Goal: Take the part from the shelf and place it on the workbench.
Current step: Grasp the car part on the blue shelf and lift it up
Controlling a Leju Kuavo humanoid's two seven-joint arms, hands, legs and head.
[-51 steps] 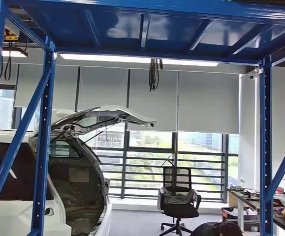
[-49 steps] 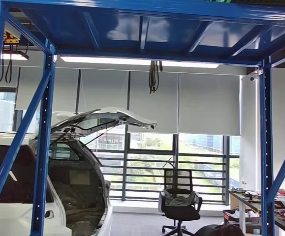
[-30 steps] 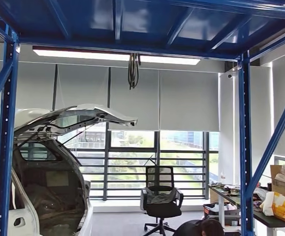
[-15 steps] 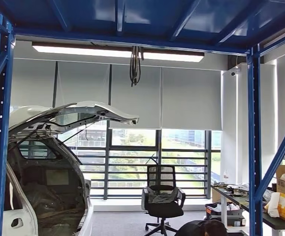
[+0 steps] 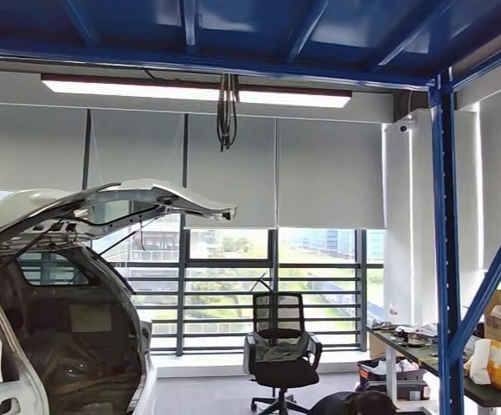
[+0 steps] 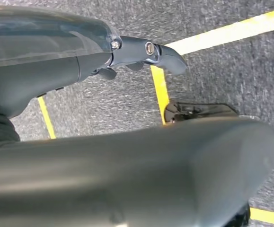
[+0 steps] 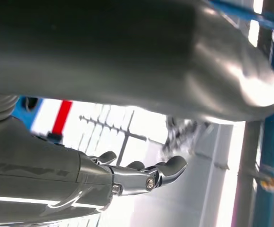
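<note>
panning past the blue shelf frame, both hands empty

turning since the earlier pictures, the head camera has swung so that the whole scene has slid sideways: the blue shelf frame [image 5: 446,242] now shows one upright post at the right, and the white car [image 5: 58,285] with its raised hatch sits at the left edge. the things themselves have not moved.

the left hand [image 6: 142,49] hangs over grey floor [image 6: 235,61] crossed by yellow lines, its fingers [image 6: 167,56] stretched out straight and holding nothing. the right hand [image 7: 146,177] is likewise extended, its fingers [image 7: 171,168] apart and empty.

where the part lies relative to the fingers cannot be told.

counted: one black office chair [image 5: 281,350], one car, one ceiling light strip [image 5: 195,90], one table [image 5: 424,354] at the right carrying clutter and a yellow-and-white bag [image 5: 498,363].
</note>
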